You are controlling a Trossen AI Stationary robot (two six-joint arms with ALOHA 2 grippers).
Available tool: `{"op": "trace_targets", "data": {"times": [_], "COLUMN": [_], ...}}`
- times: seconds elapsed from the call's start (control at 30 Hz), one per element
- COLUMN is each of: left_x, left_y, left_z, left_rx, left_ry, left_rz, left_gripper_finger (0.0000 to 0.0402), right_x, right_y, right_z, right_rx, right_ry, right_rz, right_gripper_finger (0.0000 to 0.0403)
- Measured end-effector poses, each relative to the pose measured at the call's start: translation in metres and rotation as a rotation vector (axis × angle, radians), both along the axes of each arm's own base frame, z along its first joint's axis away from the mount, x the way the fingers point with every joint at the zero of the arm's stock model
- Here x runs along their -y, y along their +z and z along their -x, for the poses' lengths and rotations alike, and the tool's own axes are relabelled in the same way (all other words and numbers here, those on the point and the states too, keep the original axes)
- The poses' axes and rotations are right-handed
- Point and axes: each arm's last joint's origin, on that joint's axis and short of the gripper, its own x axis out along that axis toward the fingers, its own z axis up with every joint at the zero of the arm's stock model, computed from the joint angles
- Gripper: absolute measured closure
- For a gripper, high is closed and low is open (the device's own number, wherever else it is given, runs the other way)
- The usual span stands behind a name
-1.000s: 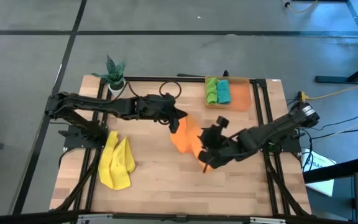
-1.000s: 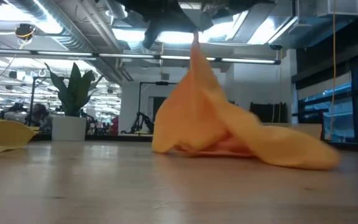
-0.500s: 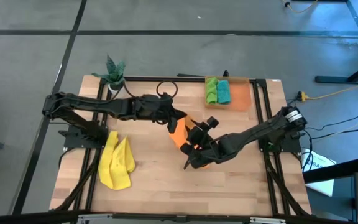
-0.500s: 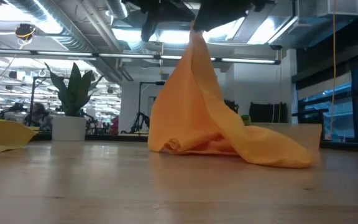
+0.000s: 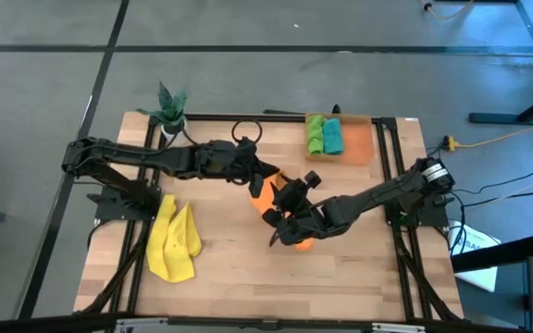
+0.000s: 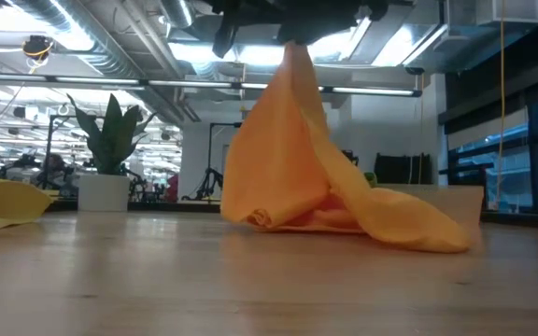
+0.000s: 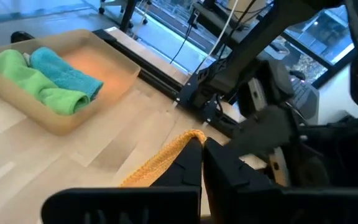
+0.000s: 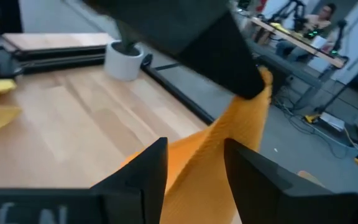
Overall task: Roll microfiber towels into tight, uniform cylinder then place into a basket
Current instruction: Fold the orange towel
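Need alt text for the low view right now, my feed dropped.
An orange towel hangs in a peak from shut fingers at the top edge, its lower folds resting on the wooden table. A yellow towel lies at far left, beside a potted plant.

The middle of the table point(image 5: 239, 277) is crowded: the left gripper point(image 5: 261, 181) holds the orange towel point(image 6: 316, 168) up by 1 corner, so it hangs like a tent with its lower folds on the wood, and the right gripper point(image 5: 280, 225), fingers apart, is just beside it above the cloth. The near strip of wood in front of this towel is free, and so is the bare wood between it and the yellow towel point(image 5: 174, 242) at the left side. At the far edge, the basket point(image 5: 359, 139) has 2 rolled towels in its left part while its right part is free, and the potted plant point(image 5: 170, 109) blocks the far left corner.
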Motion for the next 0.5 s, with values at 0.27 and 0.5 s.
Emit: {"op": "trace_targets", "data": {"times": [0.27,0.5], "left_x": [0.006,0.003], "left_y": [0.003,0.019], "left_z": [0.002,0.015], "left_rx": [0.016,0.070], "left_ry": [-0.017,0.020], "left_rz": [0.000,-0.011], "left_gripper_finger": [0.0401,0.0401], "right_x": [0.008,0.008], "right_y": [0.001,0.001], "right_z": [-0.002,-0.001], "right_rx": [0.028,0.022], "right_ry": [-0.051,-0.050], "right_rz": [0.011,0.014], "right_gripper_finger": [0.0244,0.0244]}}
